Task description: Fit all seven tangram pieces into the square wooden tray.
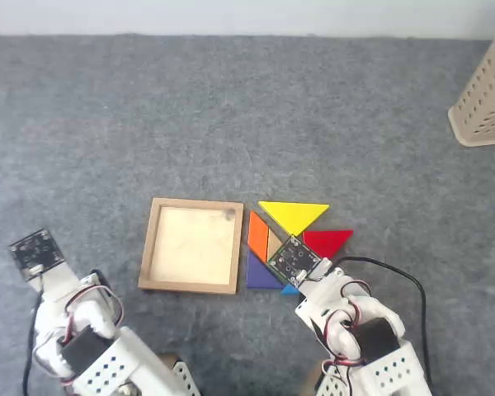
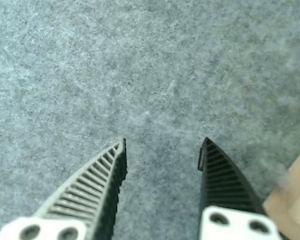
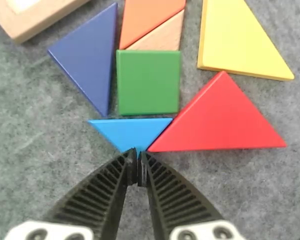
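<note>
Square wooden tray (image 1: pixel 146 247) at lower centre of the high view, all 7 tangram pieces (image 1: pixel 293 214) clustered just right of it on the carpet (image 1: pixel 231 107). Right gripper (image 3: pixel 138 161) pinched shut, tips at a corner of the light-blue triangle (image 3: pixel 130 131). Left gripper (image 2: pixel 162 150) spread wide over bare carpet at lower left.

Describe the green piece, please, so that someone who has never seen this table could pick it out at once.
Find the square wooden tray; coloured pieces lie clustered right beside it. In their middle, between the dark blue triangle, the red triangle and the small light blue triangle, sits the green piece. It alone is square and green.
</note>
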You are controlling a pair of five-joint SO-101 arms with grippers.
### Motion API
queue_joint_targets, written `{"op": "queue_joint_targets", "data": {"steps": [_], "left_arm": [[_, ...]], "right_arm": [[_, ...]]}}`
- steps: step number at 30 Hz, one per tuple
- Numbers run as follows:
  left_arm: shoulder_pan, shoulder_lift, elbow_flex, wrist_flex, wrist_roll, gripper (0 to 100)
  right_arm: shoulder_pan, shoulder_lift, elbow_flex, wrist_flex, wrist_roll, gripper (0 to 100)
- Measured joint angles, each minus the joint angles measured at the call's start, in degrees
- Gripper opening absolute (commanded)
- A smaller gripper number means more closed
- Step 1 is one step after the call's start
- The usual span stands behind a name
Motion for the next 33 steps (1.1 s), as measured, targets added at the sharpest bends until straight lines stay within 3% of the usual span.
{"op": "queue_joint_targets", "data": {"steps": [25,33], "left_arm": [[0.0,0.0,0.0,0.0,0.0,23],[0.0,0.0,0.0,0.0,0.0,23]], "right_arm": [[0.0,0.0,0.0,0.0,0.0,0.8],[-5.98,0.0,0.0,0.0,0.0,0.8]]}}
